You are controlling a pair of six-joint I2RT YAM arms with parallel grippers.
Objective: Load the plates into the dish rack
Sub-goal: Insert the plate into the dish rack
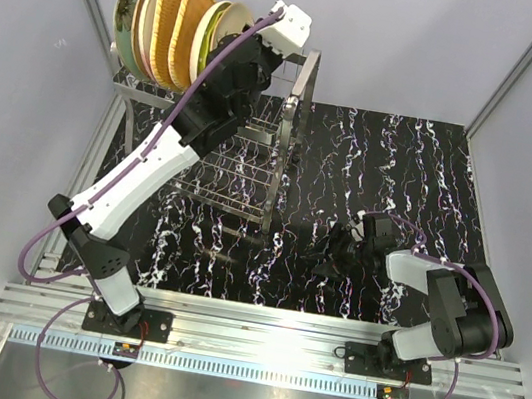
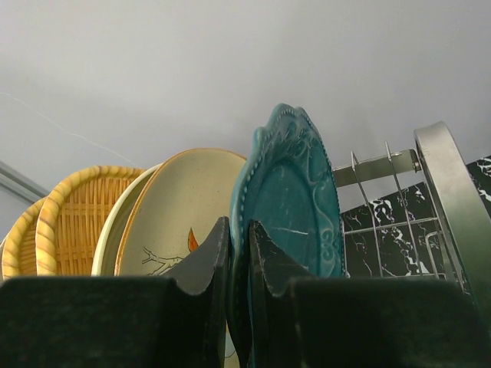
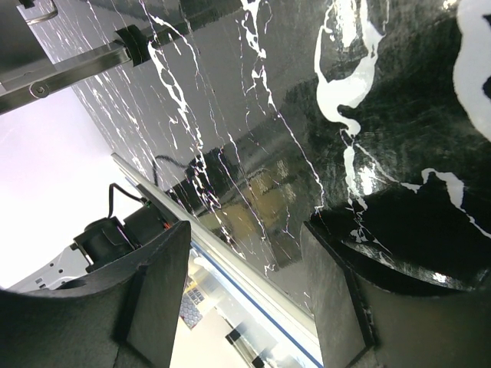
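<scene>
1. The right gripper [image 1: 334,257] is held low over the black marbled mat [image 1: 412,172], near the front of the table. The arm behind it is folded back toward its base.
2. In the right wrist view the two fingers [image 3: 153,291] are spread wide apart. Nothing lies between them, only the mat [image 3: 268,92] beyond.
3. The left arm is stretched up and away to the far left, where the rack [image 1: 240,170] stands on the mat.
4. The left gripper [image 2: 239,276] is clenched on the rim of the teal plate [image 2: 291,192], one finger on each face. In the top view the gripper [image 1: 227,49] is mostly hidden by the wrist and the teal plate cannot be made out.
5. The teal plate is held upright at the right end of the row of plates [image 1: 172,28] on the rack's top tier. Its lower edge is covered by the fingers, so whether it sits between the prongs cannot be told.
6. Just left of it a beige plate [image 2: 176,215] with a branch drawing stands on edge. A cream rim and two wicker plates [image 2: 77,222] follow further left.
7. To the right of the teal plate are bare prongs [image 2: 372,165] and the rack's end handle [image 2: 453,199].
</scene>
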